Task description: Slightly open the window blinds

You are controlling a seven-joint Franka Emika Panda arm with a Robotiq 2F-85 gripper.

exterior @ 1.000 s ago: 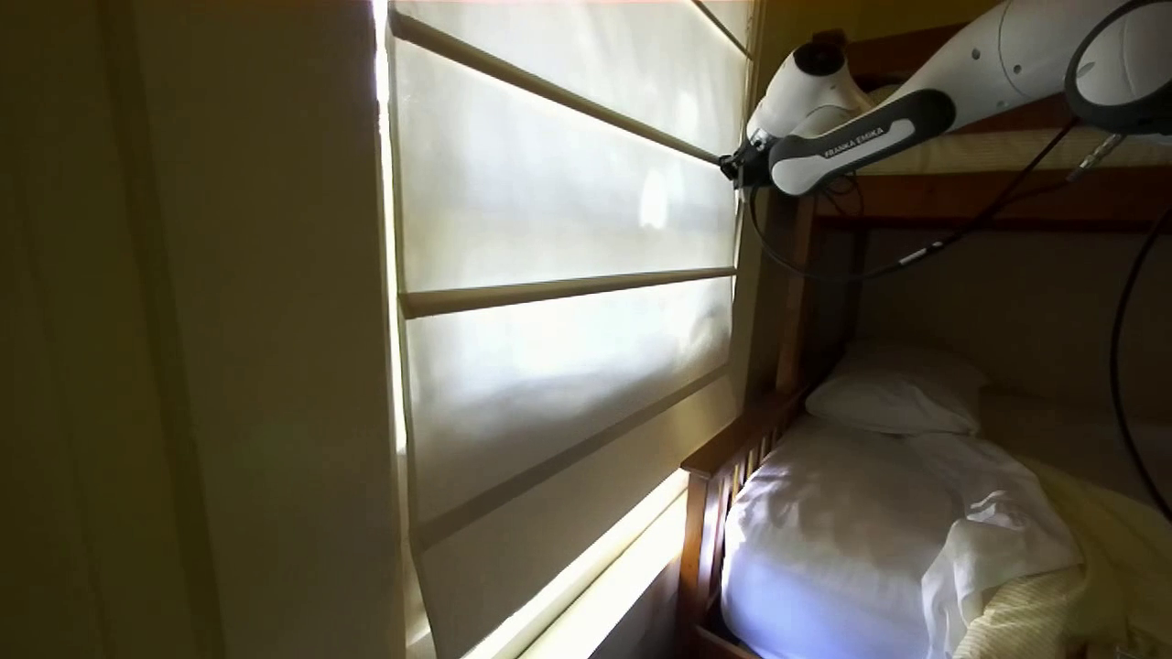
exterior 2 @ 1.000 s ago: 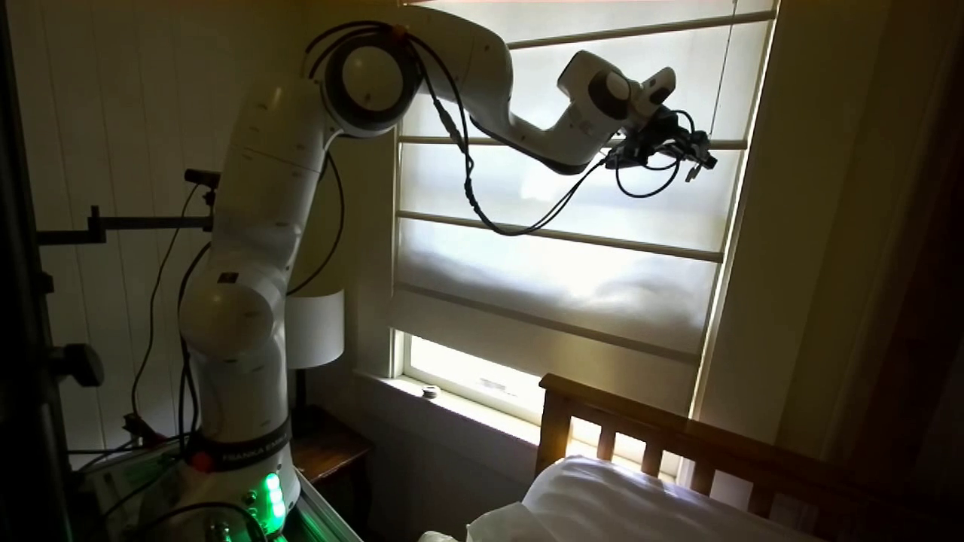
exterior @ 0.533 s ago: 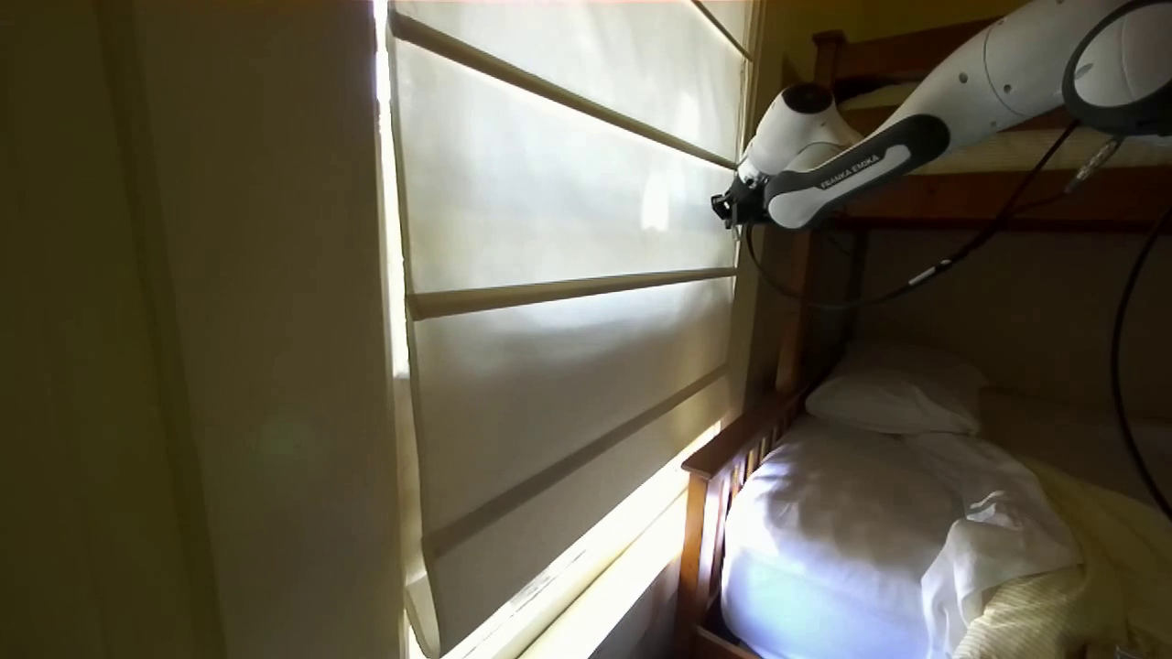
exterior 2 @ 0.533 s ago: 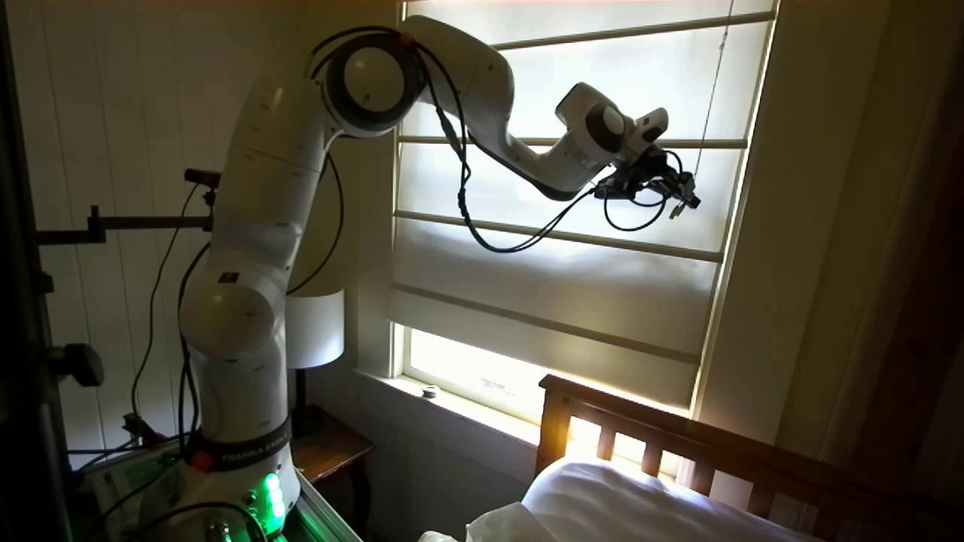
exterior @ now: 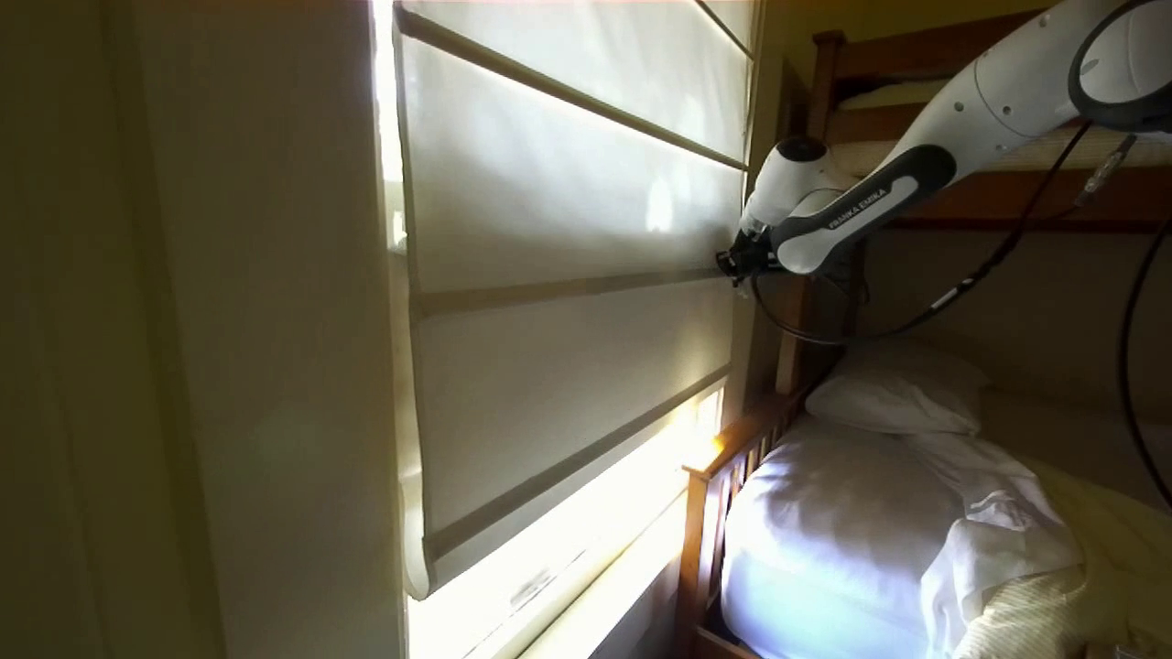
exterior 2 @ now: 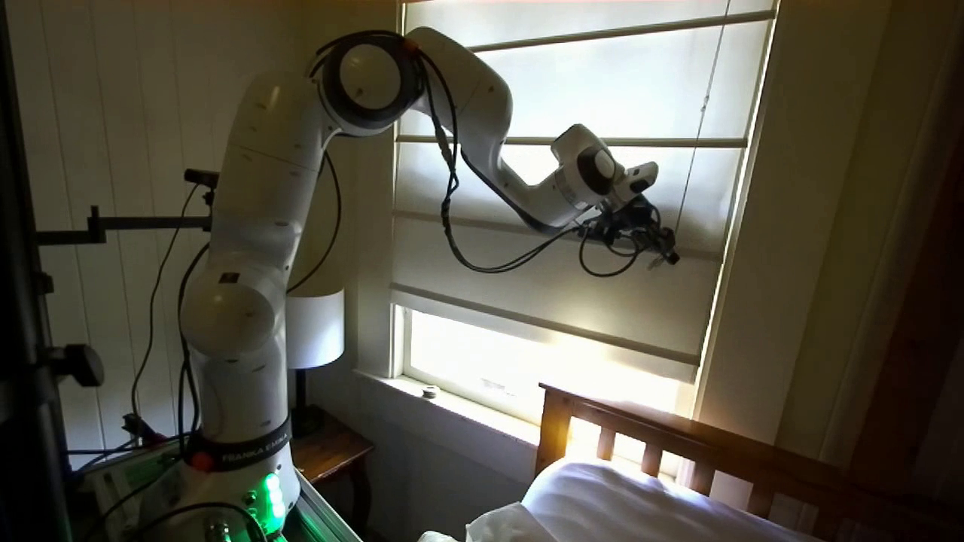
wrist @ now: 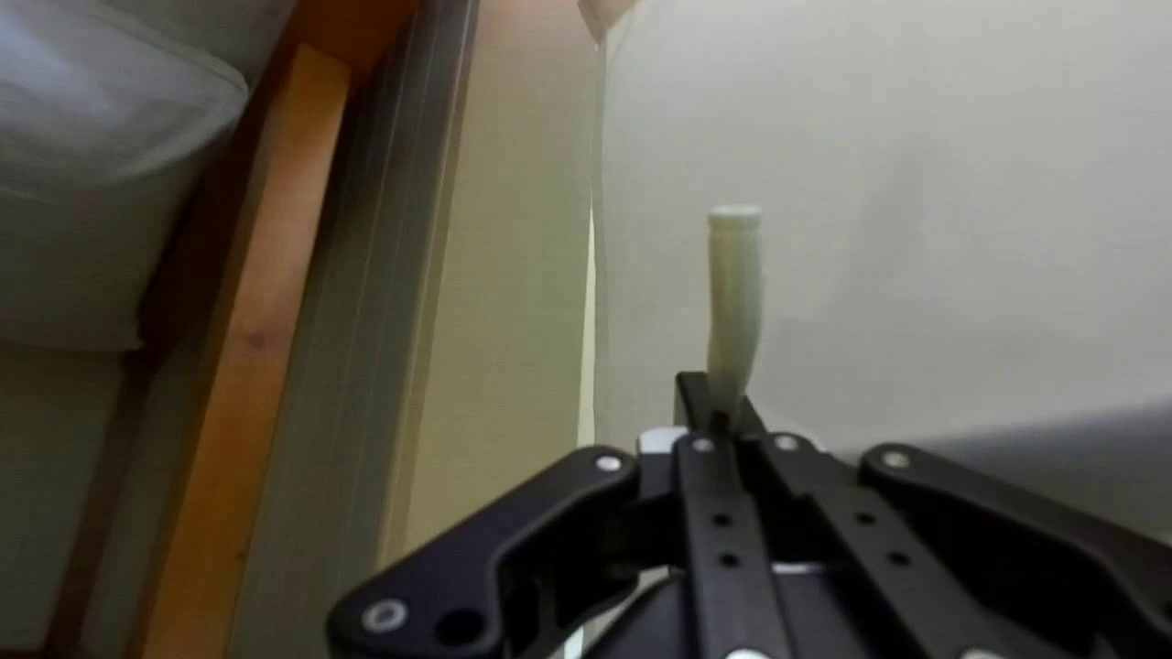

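The window blinds [exterior: 568, 384] are a large backlit cream shade in wide panels with thin dark lines. They also show in an exterior view [exterior 2: 527, 301] and the wrist view [wrist: 879, 229]. Their lower edge hangs above the sill, and bright light shows beneath. My gripper [wrist: 723, 412] is shut on a pale, thin cord pull [wrist: 734, 302], which sticks out past the fingertips. A thin cord [exterior 2: 706, 98] runs taut and slanted from above down to the gripper [exterior 2: 666, 254]. In an exterior view the gripper [exterior: 729, 264] is near the shade's far side edge; touching cannot be told.
A wooden bed end rail [exterior 2: 625, 403] stands below the window, with white bedding [exterior: 851, 494] beside it. Bunk bed beams [exterior: 916, 119] are behind the arm. A windowsill [exterior 2: 474, 410] and a white lamp [exterior 2: 315, 331] are nearer the robot base.
My gripper has moved down, and in an exterior view somewhat leftward, pulling the cord with it. The lower edge of the blinds has risen, and the bright gap above the sill has grown.
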